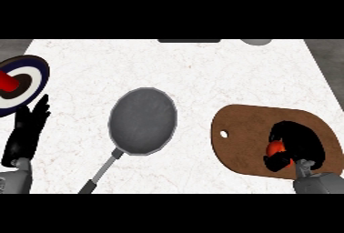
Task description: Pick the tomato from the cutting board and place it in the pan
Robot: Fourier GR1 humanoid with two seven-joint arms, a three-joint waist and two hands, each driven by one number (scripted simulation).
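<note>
Both hands show: the right hand, fingers curled round the tomato on the board, should lift clear before crossing to the pan; the left hand rests, fingers straight.

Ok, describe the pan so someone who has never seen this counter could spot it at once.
Start at the white marble counter; near its middle, left of the brown oval wooden cutting board, lies the round dark-grey metal pan. Its long thin handle runs toward the lower left, and unlike the blue-and-white ringed plate at the left edge, the pan holds nothing.
</note>
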